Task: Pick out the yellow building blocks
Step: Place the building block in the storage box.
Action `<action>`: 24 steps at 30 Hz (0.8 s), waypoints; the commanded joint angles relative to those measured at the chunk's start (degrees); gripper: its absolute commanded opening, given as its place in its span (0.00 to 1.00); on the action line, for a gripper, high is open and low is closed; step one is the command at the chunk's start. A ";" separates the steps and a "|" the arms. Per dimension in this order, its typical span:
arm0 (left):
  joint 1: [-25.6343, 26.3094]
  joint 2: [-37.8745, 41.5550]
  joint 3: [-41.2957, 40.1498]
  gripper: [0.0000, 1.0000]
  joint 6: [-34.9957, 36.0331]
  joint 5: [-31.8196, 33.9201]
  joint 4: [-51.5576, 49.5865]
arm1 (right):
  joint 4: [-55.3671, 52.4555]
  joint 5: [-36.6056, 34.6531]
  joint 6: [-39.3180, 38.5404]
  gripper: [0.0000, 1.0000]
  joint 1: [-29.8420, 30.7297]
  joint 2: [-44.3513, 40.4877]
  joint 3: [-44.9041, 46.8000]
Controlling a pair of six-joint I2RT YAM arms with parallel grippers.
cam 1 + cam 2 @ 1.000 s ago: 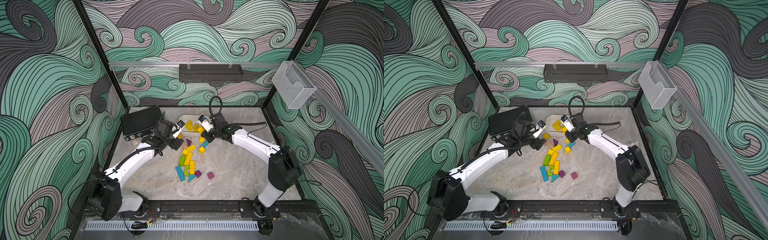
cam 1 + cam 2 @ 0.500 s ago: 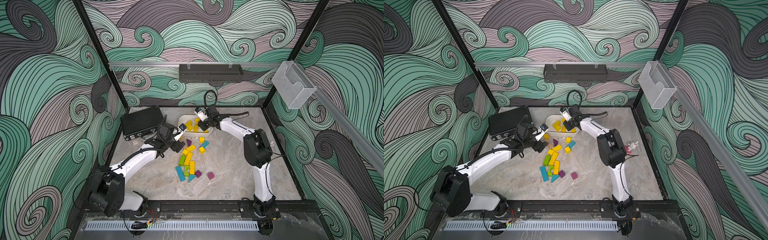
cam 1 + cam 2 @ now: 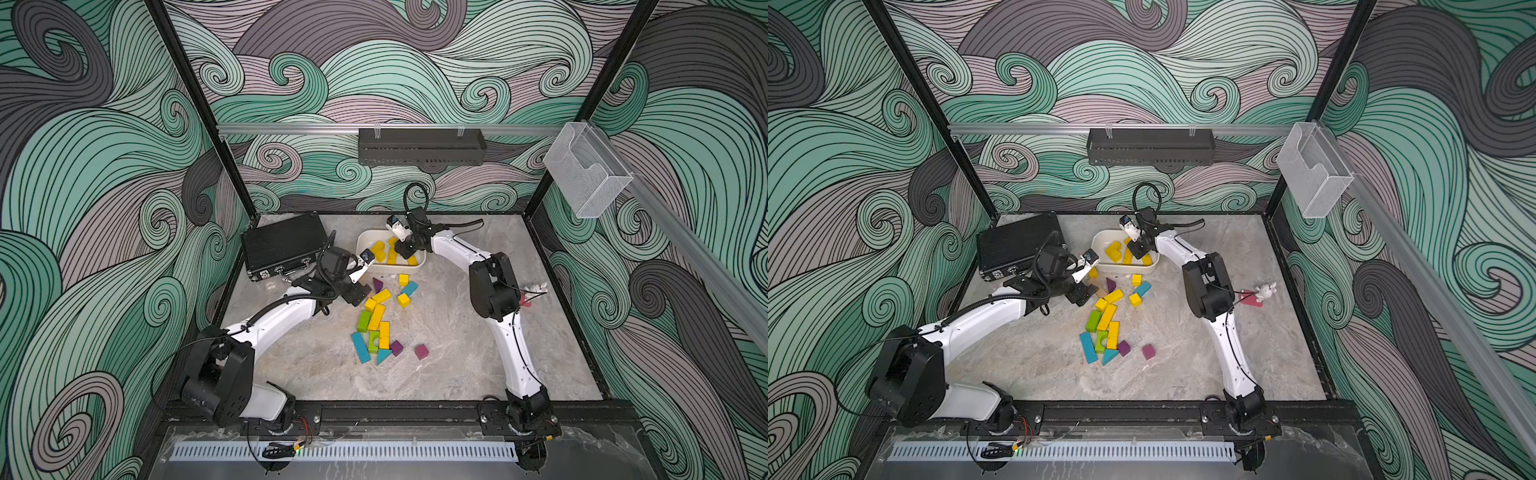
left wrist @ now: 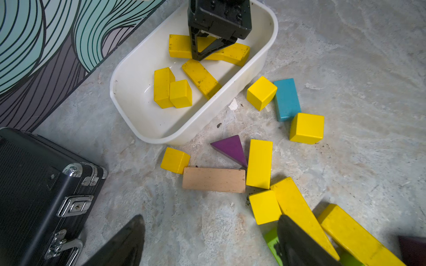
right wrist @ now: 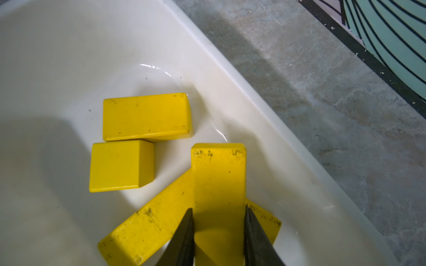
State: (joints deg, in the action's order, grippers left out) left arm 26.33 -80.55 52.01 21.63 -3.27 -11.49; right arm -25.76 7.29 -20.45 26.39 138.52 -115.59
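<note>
**Bar at the tub, release next**

We judge a drop-off is under way. The white tub (image 4: 138,103) holds several yellow building blocks (image 4: 259,163); more lie loose on the table just beside it. Our right gripper (image 5: 218,208) clamps a yellow bar (image 5: 219,175) low inside the tub, so letting go comes next. Our left gripper (image 4: 209,217) hangs spread and empty over the loose ones.

blocks (image 3: 379,251) in tub (image 3: 360,246), case (image 3: 282,245) left of tub

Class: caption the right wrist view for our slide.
Right gripper holds a yellow bar above other yellow blocks inside the white tub.
</note>
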 commanded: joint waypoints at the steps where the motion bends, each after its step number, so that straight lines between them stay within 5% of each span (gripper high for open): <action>1: 0.21 -0.57 0.21 0.89 1.30 -0.37 0.92 | -1.86 -0.79 -0.73 0.40 -0.20 0.51 -1.29; 7: 0.81 -0.39 0.08 0.89 1.75 -0.05 0.89 | -2.24 0.19 0.29 0.55 -0.20 -0.04 -1.82; 24: 1.27 3.33 0.02 0.90 0.22 0.01 1.98 | -3.12 0.01 0.94 0.56 2.11 -8.92 -0.02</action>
State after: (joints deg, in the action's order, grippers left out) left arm 27.20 -79.29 51.92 22.72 -3.20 -11.07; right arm -28.32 7.60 -20.10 27.24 134.80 -115.59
